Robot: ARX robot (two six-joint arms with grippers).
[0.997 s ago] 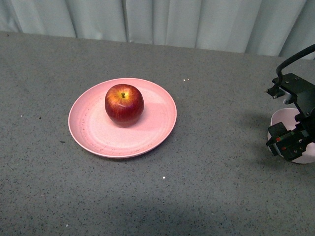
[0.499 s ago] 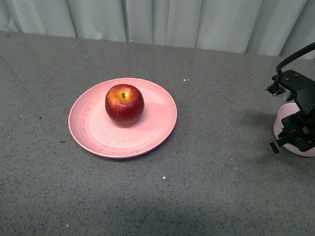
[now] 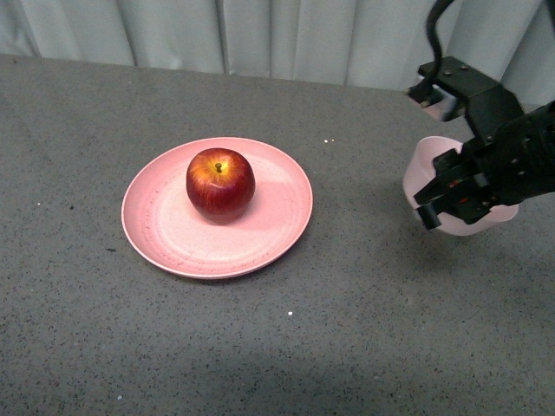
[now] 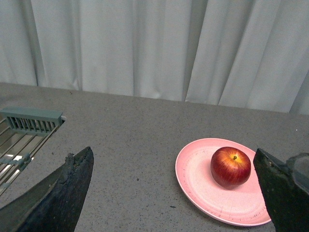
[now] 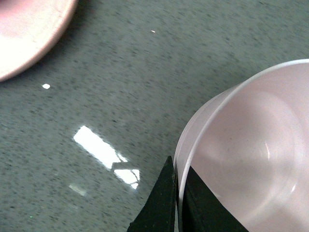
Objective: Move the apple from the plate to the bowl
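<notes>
Front view: the apple [image 3: 220,183] sits on the plate [image 3: 173,251], a little toward its far side, stem up. Well off to the right, my right gripper [image 3: 451,198] has hold of the bowl [image 3: 422,172] at its rim, and my arm covers much of the bowl's right half. I can't tell whether the bowl rests on the grey table [image 3: 347,329] or hangs just above it. A pale curtain [image 3: 286,35] runs along the back. My left arm is out of this picture.

Left wrist view: my left gripper [image 4: 171,153] has its two dark fingers [image 4: 63,193] spread wide with nothing between them. Beyond them are the apple [image 4: 231,166] on the plate [image 4: 203,193], and a metal rack [image 4: 29,125] at the table's edge on the other side.

Right wrist view: my right gripper [image 5: 177,203] is clamped on the wall of the bowl [image 5: 251,159], one finger [image 5: 161,205] outside and the other inside. The bowl is empty. An edge of the plate [image 5: 29,34] shows in the corner.
</notes>
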